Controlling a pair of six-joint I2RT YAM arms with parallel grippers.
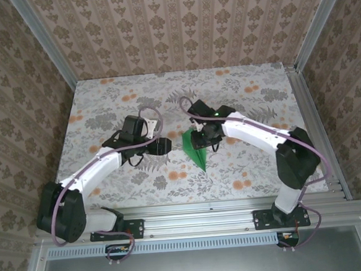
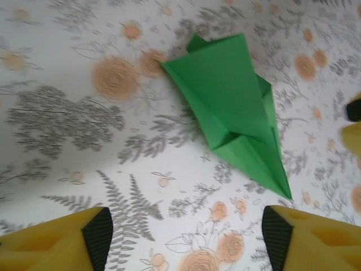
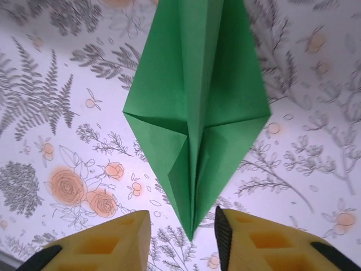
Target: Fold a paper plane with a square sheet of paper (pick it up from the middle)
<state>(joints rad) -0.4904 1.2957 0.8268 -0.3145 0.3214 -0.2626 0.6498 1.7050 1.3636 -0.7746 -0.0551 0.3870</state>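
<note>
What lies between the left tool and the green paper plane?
Only bare flowered table, as the left wrist view shows; the left tool stands apart from the paper plane.

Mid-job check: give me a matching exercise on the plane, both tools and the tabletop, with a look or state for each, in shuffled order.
Column one:
1. paper plane
2. left tool
3. right tool
4. tabletop

Column two:
A. floral print
B. open wide, nothing between its fingers
C. bright green, lying on the table
D. open, the pointed tip between its fingers in its wrist view

Pairs: 1-C, 2-B, 3-D, 4-A.
</note>
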